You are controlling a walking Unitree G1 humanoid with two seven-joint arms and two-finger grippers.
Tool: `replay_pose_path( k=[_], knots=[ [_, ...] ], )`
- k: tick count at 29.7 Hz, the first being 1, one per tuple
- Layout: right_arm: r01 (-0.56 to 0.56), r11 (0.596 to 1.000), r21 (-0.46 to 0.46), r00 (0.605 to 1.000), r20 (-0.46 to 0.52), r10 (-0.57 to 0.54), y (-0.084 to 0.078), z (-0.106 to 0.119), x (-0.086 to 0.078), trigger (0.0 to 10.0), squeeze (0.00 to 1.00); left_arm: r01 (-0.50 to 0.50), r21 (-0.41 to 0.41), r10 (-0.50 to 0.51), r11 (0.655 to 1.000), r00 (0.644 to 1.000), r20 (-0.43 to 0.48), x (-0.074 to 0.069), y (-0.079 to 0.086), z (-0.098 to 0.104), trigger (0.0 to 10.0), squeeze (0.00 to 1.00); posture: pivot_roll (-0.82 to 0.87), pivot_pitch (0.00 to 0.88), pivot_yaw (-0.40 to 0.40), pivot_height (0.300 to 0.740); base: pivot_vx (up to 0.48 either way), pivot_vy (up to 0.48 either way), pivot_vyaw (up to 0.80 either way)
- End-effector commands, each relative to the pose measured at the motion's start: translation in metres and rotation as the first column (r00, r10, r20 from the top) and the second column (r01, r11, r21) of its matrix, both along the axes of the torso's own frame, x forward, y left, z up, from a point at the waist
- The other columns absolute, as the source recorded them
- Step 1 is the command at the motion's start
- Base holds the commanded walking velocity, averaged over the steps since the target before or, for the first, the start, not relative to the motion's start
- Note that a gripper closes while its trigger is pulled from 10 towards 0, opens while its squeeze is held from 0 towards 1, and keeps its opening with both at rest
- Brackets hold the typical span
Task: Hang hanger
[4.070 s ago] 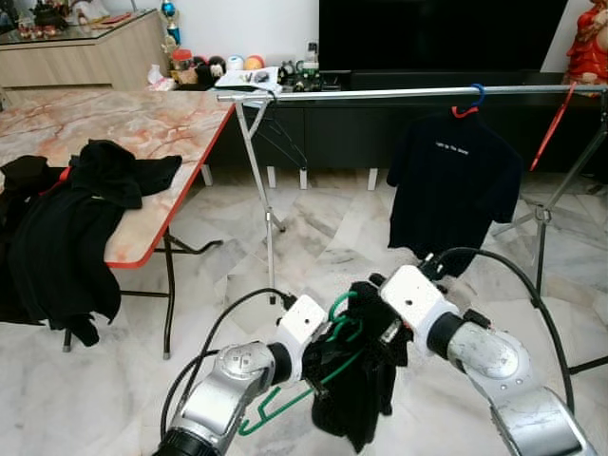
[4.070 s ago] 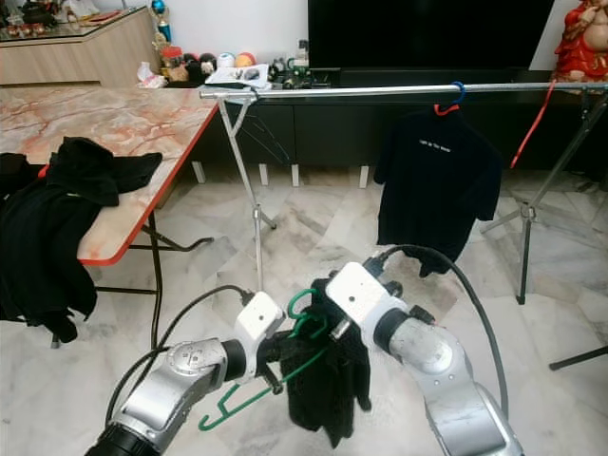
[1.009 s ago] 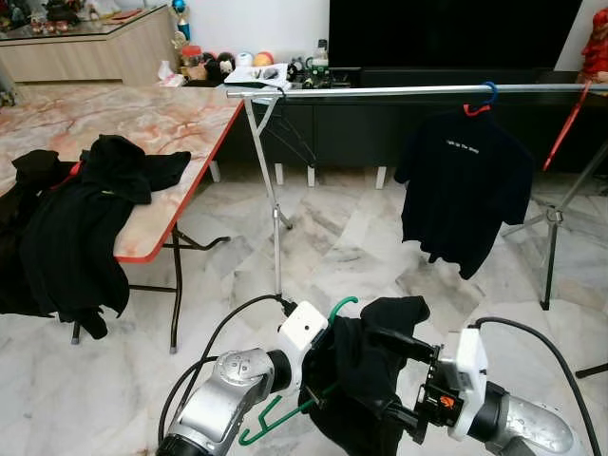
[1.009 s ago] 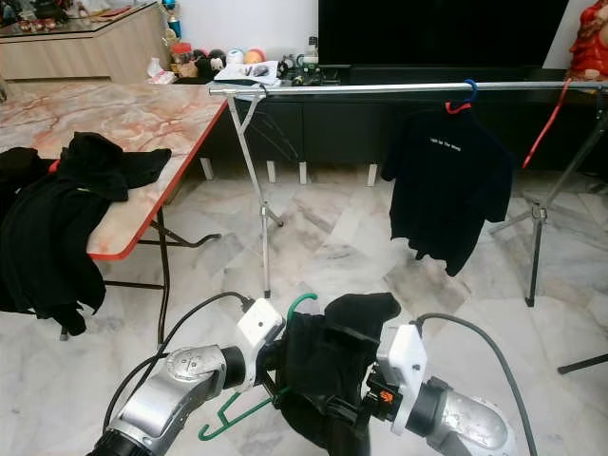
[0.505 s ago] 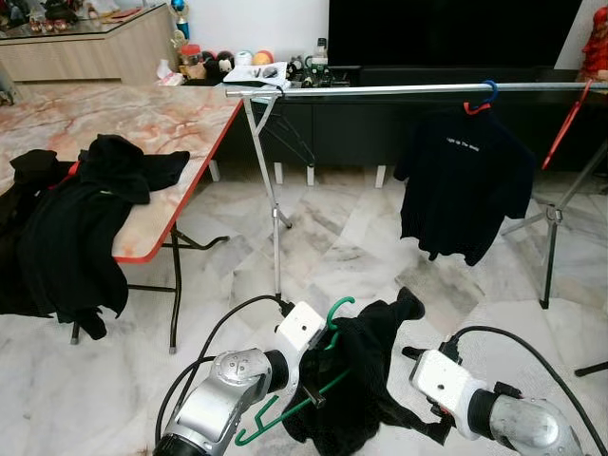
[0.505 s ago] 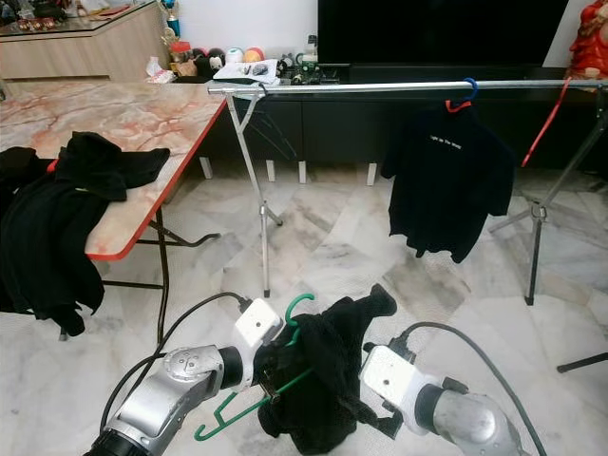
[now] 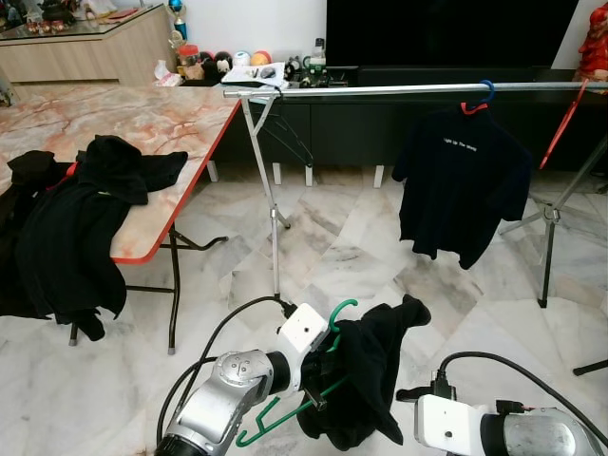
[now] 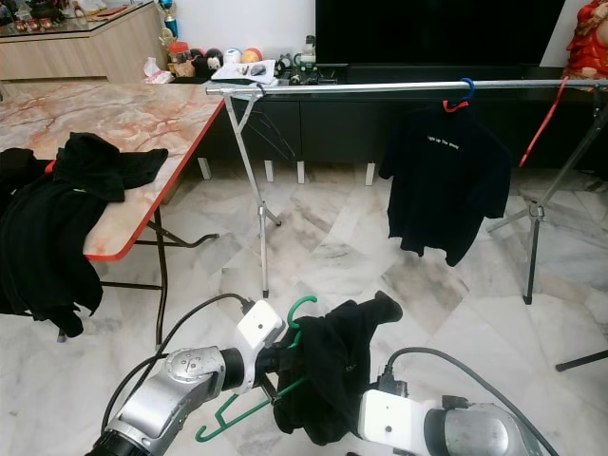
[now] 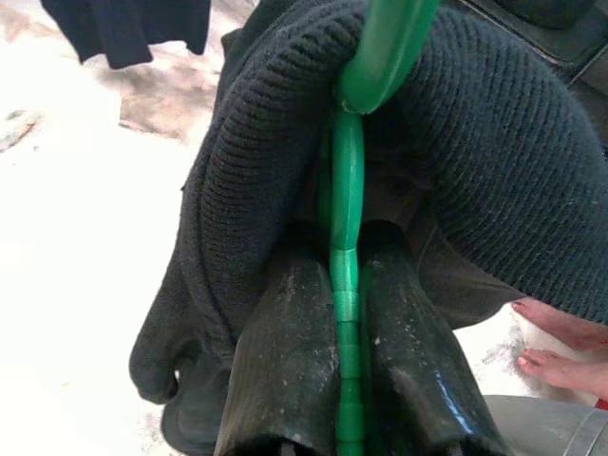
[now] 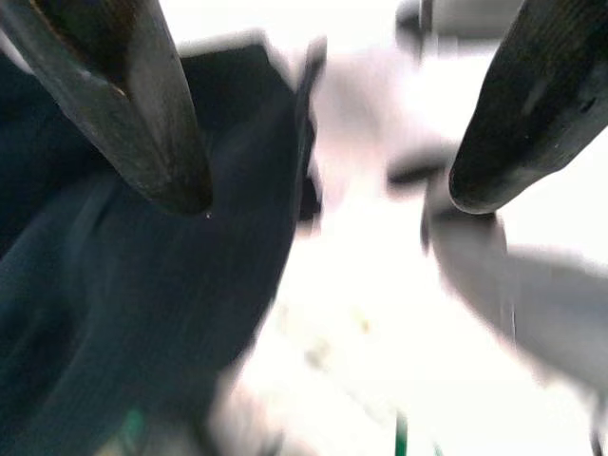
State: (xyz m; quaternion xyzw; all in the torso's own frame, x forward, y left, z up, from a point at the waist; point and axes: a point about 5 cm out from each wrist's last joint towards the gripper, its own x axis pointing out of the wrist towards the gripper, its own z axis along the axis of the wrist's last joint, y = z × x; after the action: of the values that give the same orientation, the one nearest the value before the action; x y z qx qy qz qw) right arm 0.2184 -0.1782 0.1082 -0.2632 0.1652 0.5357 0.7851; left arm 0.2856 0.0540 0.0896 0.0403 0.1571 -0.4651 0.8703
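My left gripper (image 9: 342,249) is shut on the stem of a green plastic hanger (image 7: 334,313), held low in front of me. A black knitted garment (image 7: 366,370) is draped over the hanger and hides most of the fingers (image 9: 285,361) from the head views. My right arm (image 7: 475,432) is low at the right, just beside the garment. In the right wrist view my right gripper (image 10: 328,195) is open, with blurred dark cloth off to one side and nothing between the fingers. A silver clothes rail (image 7: 399,90) runs across the far side, above the hanger.
On the rail hang a black T-shirt (image 7: 461,180) on a blue hanger and a red hanger (image 7: 562,123). A marble-topped table (image 7: 161,123) with black clothes (image 7: 66,228) is at the left. The rail's stand leg (image 7: 274,237) rises ahead. A person's bare foot (image 9: 560,351) is close by.
My right gripper has let go of the black garment and dropped back to the lower right. The garment now hangs from the green hanger alone. The left gripper has kept its hold.
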Motion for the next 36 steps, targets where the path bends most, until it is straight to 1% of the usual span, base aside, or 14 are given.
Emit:
replay_pose_path(
  k=[1,3,4,7,9,11,12,14,17,23,28,29,33,36],
  knots=[
    [0.008,0.984,0.177,0.995,0.1,-0.026,0.005,0.03,0.008,10.0,0.0,0.02,-0.01,-0.02,1.0,0.999,0.027,-0.001,-0.001,0.007,10.0,0.0,0.05,0.085,0.078,0.74,0.0,0.0,0.0],
    [0.067,0.952,0.299,0.975,0.183,-0.126,0.005,0.048,0.02,10.0,0.0,0.027,-0.006,-0.026,1.0,0.999,0.03,-0.002,0.0,0.006,10.0,0.0,0.05,0.085,0.079,0.74,0.0,0.0,0.0],
    [0.125,0.916,0.382,0.945,0.235,-0.228,0.001,0.06,0.03,10.0,0.0,0.032,-0.001,-0.032,0.999,0.999,0.032,-0.002,0.0,0.006,10.0,0.0,0.05,0.084,0.08,0.74,0.0,0.0,0.0],
    [0.209,0.84,0.501,0.893,0.251,-0.372,-0.012,0.078,0.045,10.0,0.0,0.044,0.002,-0.044,0.999,0.998,0.034,-0.003,0.001,0.006,10.0,0.0,0.05,0.084,0.081,0.74,0.0,0.0,0.0],
    [0.254,0.798,0.546,0.859,0.251,-0.445,-0.023,0.088,0.054,10.0,0.0,0.079,0.015,-0.079,0.997,0.996,0.036,-0.005,0.003,0.005,10.0,0.0,0.05,0.084,0.081,0.74,0.0,0.0,0.0],
    [0.263,0.798,0.542,0.855,0.252,-0.453,-0.026,0.089,0.055,10.0,0.0,0.09,0.018,-0.09,0.996,0.995,0.035,-0.006,0.004,0.005,10.0,0.0,0.05,0.084,0.081,0.74,0.0,0.0,0.0],
    [0.276,0.849,0.45,0.862,0.274,-0.426,-0.029,0.081,0.056,10.0,0.0,0.119,0.024,-0.12,0.993,0.992,0.035,-0.008,0.006,0.005,10.0,0.0,0.05,0.075,0.082,0.74,0.0,0.0,0.0],
    [0.251,0.923,0.291,0.907,0.263,-0.33,-0.03,0.063,0.052,10.0,0.0,0.168,0.028,-0.169,0.985,0.985,0.035,-0.012,0.007,0.005,10.0,0.0,0.05,0.075,0.082,0.74,0.0,0.0,0.0],
    [0.181,0.966,0.185,0.946,0.235,-0.222,-0.032,0.049,0.047,10.0,0.0,0.233,0.046,-0.235,0.971,0.971,0.041,-0.015,0.011,0.006,10.0,0.0,0.05,0.069,0.082,0.74,0.0,0.0,0.0],
    [0.095,0.994,0.045,0.977,0.188,-0.102,-0.042,0.043,0.048,10.0,0.0,0.331,0.088,-0.335,0.939,0.942,0.028,-0.022,0.016,0.002,10.0,0.0,0.05,0.059,0.088,0.74,0.0,0.0,0.0],
    [-0.039,0.996,-0.078,0.99,0.13,0.049,-0.044,0.04,0.045,10.0,0.0,0.437,0.104,-0.435,0.894,0.9,-0.036,-0.029,0.019,0.0,10.0,0.0,0.03,0.061,0.093,0.74,0.0,0.0,0.0],
    [-0.079,0.992,-0.096,0.99,0.11,0.09,-0.044,0.041,0.045,10.0,0.0,0.481,0.118,-0.476,0.869,0.877,-0.063,-0.031,0.019,-0.001,10.0,0.0,0.03,0.057,0.092,0.74,0.0,0.0,0.0],
    [-0.132,0.983,-0.125,0.986,0.083,0.143,-0.043,0.041,0.048,10.0,0.0,0.536,0.13,-0.528,0.834,0.844,-0.091,-0.033,0.018,-0.001,10.0,0.0,0.03,0.049,0.085,0.74,0.0,0.0,0.0],
    [-0.204,0.972,-0.112,0.978,0.028,0.209,-0.037,0.035,0.044,10.0,0.0,0.545,0.125,-0.537,0.829,0.838,-0.09,-0.032,0.014,0.0,10.0,0.0,0.03,0.036,0.072,0.74,0.0,0.0,0.0]
  ],
)
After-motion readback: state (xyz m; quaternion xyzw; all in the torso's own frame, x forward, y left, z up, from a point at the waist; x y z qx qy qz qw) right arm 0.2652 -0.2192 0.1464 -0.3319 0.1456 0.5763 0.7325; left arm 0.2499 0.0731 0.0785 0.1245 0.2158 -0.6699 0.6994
